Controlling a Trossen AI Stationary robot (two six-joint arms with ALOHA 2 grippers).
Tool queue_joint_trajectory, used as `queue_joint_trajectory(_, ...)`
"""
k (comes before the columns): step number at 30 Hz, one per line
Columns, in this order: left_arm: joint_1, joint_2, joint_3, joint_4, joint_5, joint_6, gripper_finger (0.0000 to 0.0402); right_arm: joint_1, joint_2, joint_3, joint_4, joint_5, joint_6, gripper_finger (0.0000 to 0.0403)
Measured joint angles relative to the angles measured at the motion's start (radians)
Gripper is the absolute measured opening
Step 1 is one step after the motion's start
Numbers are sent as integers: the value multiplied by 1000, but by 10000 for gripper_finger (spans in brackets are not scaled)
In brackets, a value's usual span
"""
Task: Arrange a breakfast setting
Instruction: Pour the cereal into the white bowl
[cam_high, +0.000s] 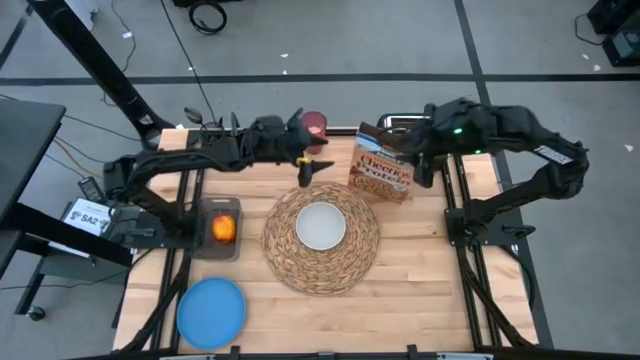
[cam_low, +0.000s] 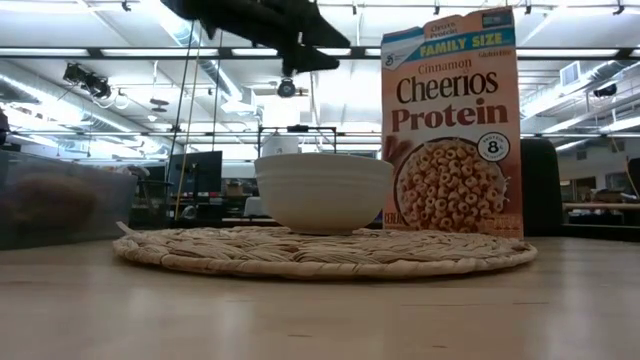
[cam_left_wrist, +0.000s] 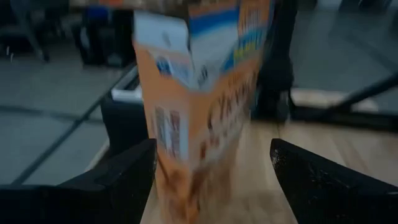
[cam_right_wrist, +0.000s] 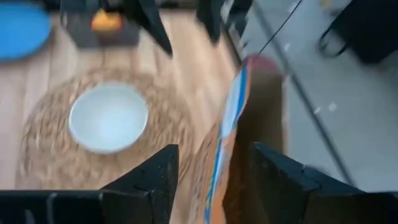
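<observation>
A round woven straw placemat (cam_high: 320, 262) lies mid-table with a small white bowl (cam_high: 320, 226) standing on it. The orange cereal box (cam_high: 382, 175) stands upright just beyond the mat's far right. My right gripper (cam_right_wrist: 214, 180) is open above the box's top edge (cam_right_wrist: 231, 124), one finger on either side of it with a gap between. My left gripper (cam_high: 316, 168) hovers open to the left of the box, its fingers pointing at it (cam_left_wrist: 193, 112). A blue plate (cam_high: 211, 311) lies at the near left. A pinkish-red cup (cam_high: 315, 124) stands at the far edge.
A grey plastic bin stands left of the mat with an orange-red fruit (cam_high: 223, 229) in it. In the low view the box (cam_low: 450, 120) stands behind the mat (cam_low: 325, 252). Bare wood shows along the table's near right (cam_high: 450, 300).
</observation>
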Motion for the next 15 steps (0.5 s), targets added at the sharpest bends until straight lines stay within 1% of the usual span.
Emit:
queue_joint_trajectory(3, 40, 46, 1, 78, 59, -3, 318, 12, -13, 59, -57, 49, 21, 207)
queue_joint_trajectory(7, 70, 115, 0, 203, 132, 1, 318, 15, -49, 103, -235, 66, 159, 222)
queue_joint_trajectory(10, 83, 159, 0, 277, 184, 3, 318, 15, -81, 100, -359, 26, 274, 238)
queue_joint_trajectory(13, 96, 200, 0, 326, 217, 3, 318, 15, -123, 46, -348, -39, 311, 252)
queue_joint_trajectory(15, 105, 227, 0, 352, 240, 3, 318, 15, -137, 7, -349, -53, 324, 256)
